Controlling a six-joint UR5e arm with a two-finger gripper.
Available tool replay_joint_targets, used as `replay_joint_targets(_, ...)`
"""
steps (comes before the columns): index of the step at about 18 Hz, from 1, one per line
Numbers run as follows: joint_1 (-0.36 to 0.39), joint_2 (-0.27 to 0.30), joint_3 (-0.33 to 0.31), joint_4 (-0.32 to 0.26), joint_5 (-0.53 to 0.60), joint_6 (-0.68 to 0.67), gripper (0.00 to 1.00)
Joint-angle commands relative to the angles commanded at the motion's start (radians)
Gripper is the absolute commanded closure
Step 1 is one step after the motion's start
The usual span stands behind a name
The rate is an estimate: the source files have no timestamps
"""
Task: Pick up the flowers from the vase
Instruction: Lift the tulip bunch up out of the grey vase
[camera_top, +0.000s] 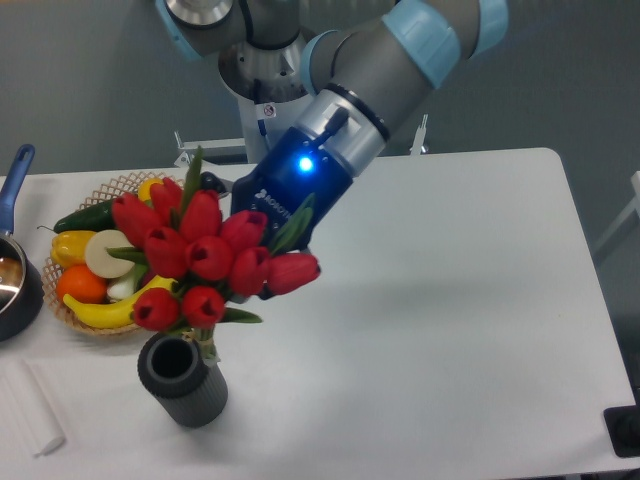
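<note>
Tool (262, 262) grips flowers (205, 260), buds pointing up.

Red buds and green leaves on the flowers (205, 258); dark grey with vertical ribbing on the vase (183, 381). Dark blue-black with white lettering and a glowing blue light on the gripper (262, 262), grey with light blue caps on the arm (400, 55). Yellow, orange, green and white among the toy produce (95, 285) in a tan woven basket (113, 185), white on the table (440, 320), blue on the pot handle (14, 175).
</note>
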Motion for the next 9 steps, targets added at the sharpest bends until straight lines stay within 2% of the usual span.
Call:
replay_joint_targets(3, 0.043, 0.002, -0.003, 0.000, 0.000, 0.003, 0.59)
replay_joint_targets(9, 0.077, 0.000, -0.009, -0.002, -0.003, 0.032, 0.59)
